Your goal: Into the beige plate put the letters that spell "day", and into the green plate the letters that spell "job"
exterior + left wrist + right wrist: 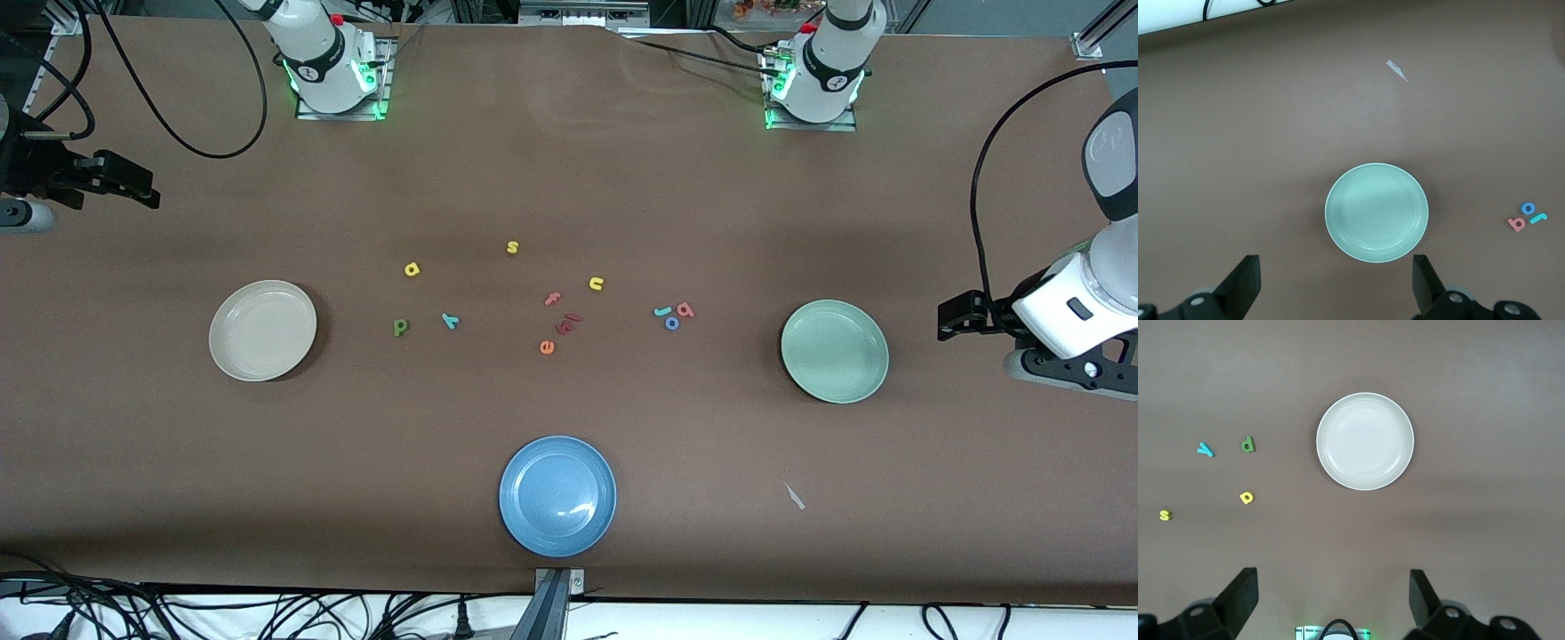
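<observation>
Left gripper (pixel 1335 283) is hanging high over the table's edge at its own arm's end, fingers (pixel 1243 280) spread wide, holding nothing. Green plate (pixel 1377 212) is sitting directly under it, empty. Off to one side of the plate, toward the table's middle, the "job" letters are clustered: red-pink b (pixel 1517 224), blue o (pixel 1528 209), teal j (pixel 1538 217), all nearly touching.

Right gripper (pixel 1333 603) is waiting the same way over the other end, fingers (pixel 1241 595) apart, empty. Beige plate (pixel 1365 441) is lying just ahead of it, empty, and past the plate toward the middle are the green d (pixel 1248 445), teal y (pixel 1205 449) and yellow a (pixel 1247 497), spread loosely (a yellow s (pixel 1165 515) is lying near them, not wanted).

Handling guess: foam letters are looking very light, soft, squashy, flat on the table, so pinching low across a stroke should work; the tight job cluster is risking a neighbour getting nudged. The j's long axis is running roughly along the table's length, hook away from the o; the y's stem is slanting. Blue plate (pixel 557 495) is staying out of it.
</observation>
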